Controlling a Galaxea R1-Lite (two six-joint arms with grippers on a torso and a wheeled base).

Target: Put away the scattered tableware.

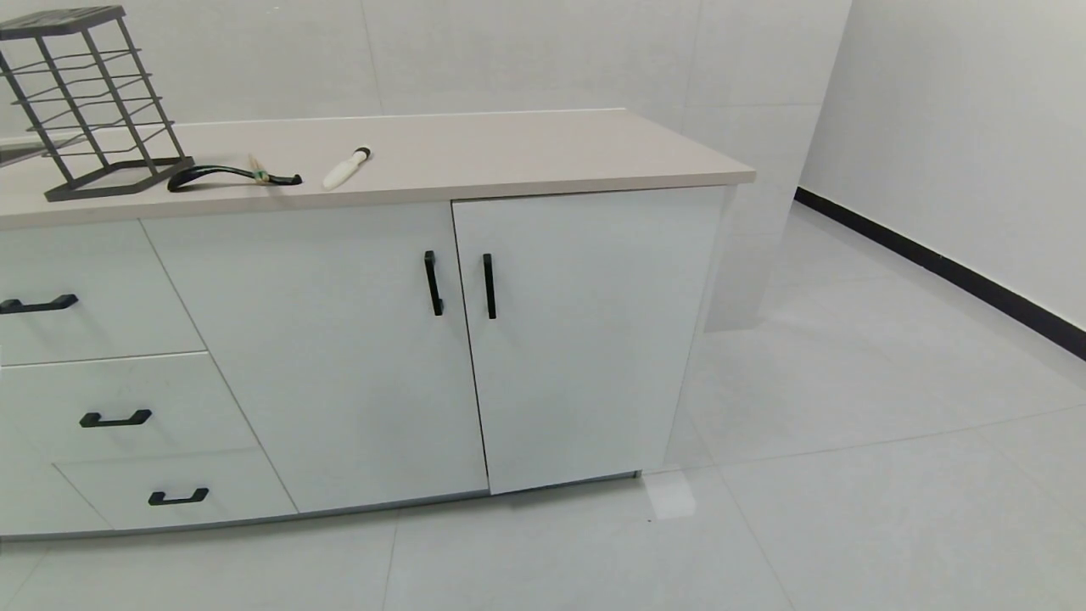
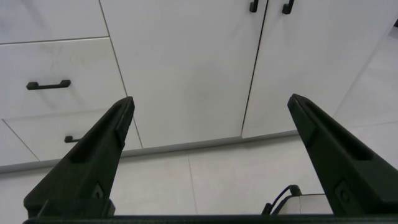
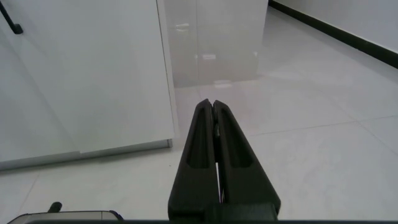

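While both my arms hang low over the pale tiled floor (image 3: 311,143), nothing is in hand: my left gripper (image 2: 211,99) gapes wide and my right gripper (image 3: 212,106) is pressed closed on nothing. Beyond stands the white cabinet with black bar handles (image 1: 462,284). On its beige countertop (image 1: 526,153) lie a black curved utensil (image 1: 229,176) and a white-handled utensil (image 1: 344,170), near the dark wire rack (image 1: 85,102). I judge this the approach; next I must close in and lift an arm to counter height (the left is ready). The white piece's kind is unclear, and the rack is cut off.
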